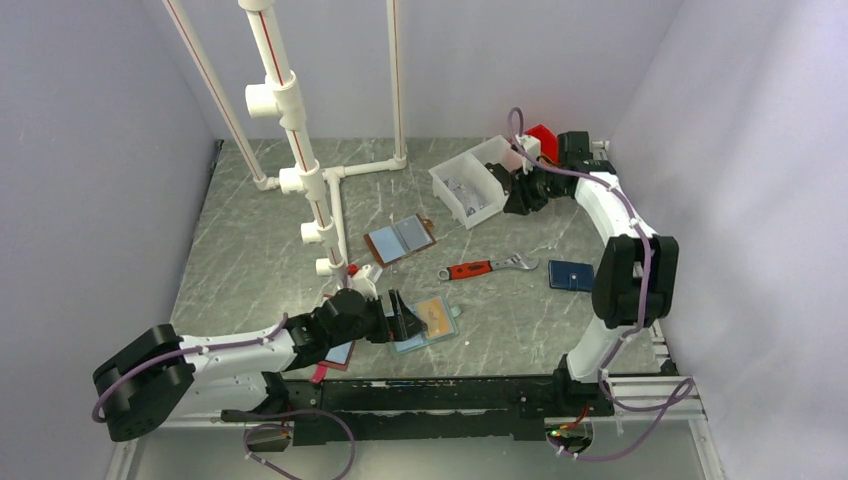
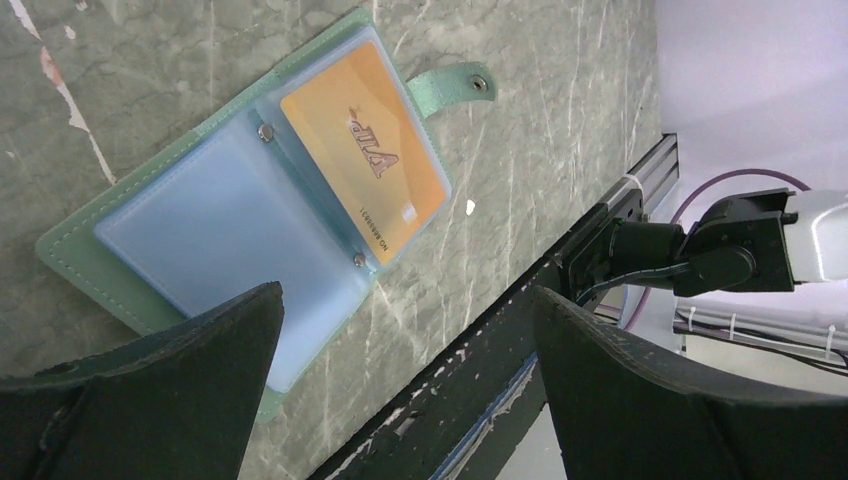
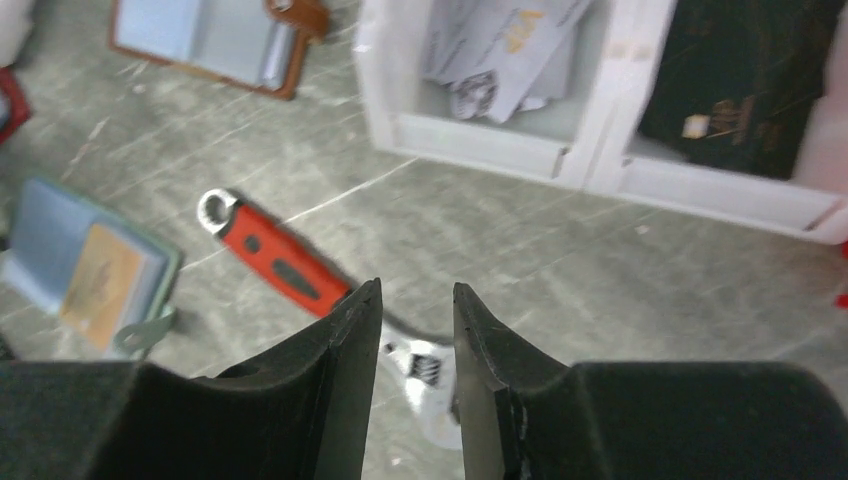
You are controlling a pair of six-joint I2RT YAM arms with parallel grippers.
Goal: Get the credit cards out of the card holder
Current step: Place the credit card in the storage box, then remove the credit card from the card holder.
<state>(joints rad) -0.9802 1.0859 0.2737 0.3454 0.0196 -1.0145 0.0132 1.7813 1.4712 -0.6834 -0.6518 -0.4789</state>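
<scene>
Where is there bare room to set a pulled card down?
Bare tabletop left of the PVC pipe frame, and between the wrench and the front rail. Crowded around the card holder by the left gripper.

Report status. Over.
Left gripper open, at card holder. Right gripper barely open, empty, by bin. Orange card in its pocket. Wrench lies apart.

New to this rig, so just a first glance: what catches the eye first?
The orange card in the open mint holder, lying front centre just ahead of the open left gripper. Then the red-handled wrench in the middle and the tall white pipe frame at the back left.
</scene>
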